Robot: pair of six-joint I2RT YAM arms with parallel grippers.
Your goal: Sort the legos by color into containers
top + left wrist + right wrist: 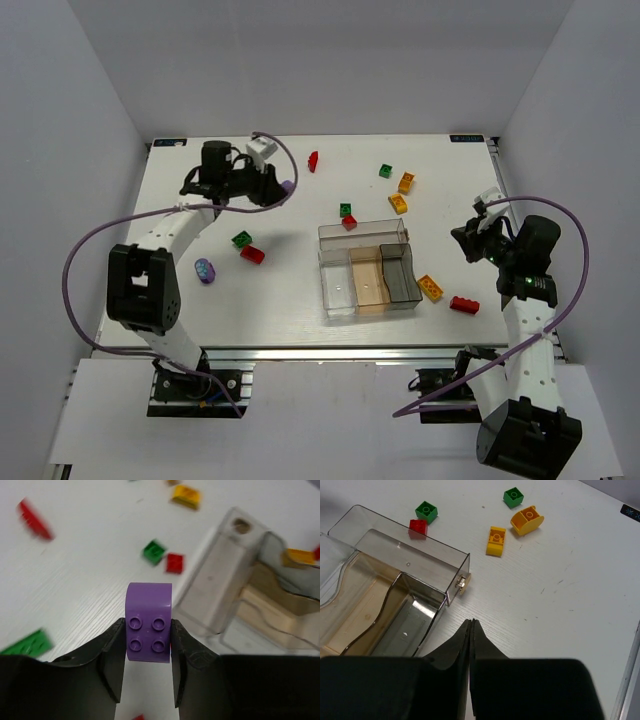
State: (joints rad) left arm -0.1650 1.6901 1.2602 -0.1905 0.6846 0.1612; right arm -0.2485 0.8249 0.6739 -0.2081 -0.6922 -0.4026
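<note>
The purple rounded brick (149, 625) has one curved end and a flat face bearing four studs in a two-by-two pattern. It sits between the two fingers of the left gripper (148, 636), studs toward the wrist camera and curved end projecting past the fingertips. The jaws are clamped on its two side faces. In the top view the brick is a little beyond the upper-left corner of the clear tray (365, 225). The right gripper (471, 625) is just right of the tray's grey compartment (405, 625), jaws together and holding nothing.
</note>
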